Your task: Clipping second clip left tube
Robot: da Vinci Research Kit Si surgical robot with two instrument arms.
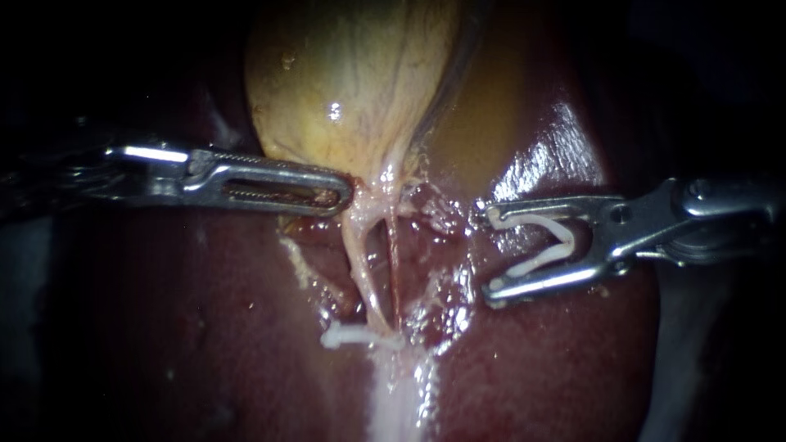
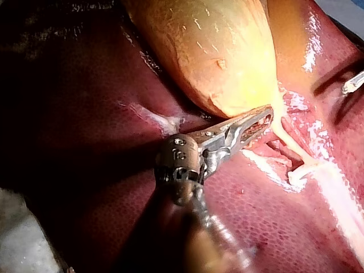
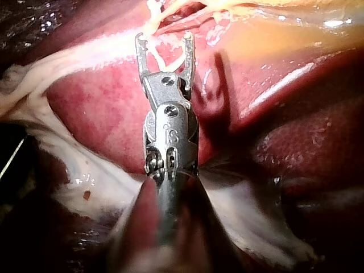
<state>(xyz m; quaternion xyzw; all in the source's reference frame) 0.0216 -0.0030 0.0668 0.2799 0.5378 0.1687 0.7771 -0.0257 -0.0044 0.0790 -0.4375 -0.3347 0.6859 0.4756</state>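
The right instrument (image 1: 491,254), entering from the right of the frame, carries a white loaded clip (image 1: 544,245) between its spread jaws, each jaw touching one leg. It stands well apart from the left tube (image 1: 360,262), the pale strand at centre that runs down to the placed clip (image 1: 344,336). The left instrument (image 1: 344,196) appears clamped on the neck of the gallbladder (image 1: 352,82), tensioning the tube. The tube looks soft, slick and easily torn. The new clip probably belongs above the placed one, straddling the tube squarely. Bare liver (image 1: 557,368) gives an open approach, but the thin red right tube (image 1: 395,278) lies just beside, leaving little margin.
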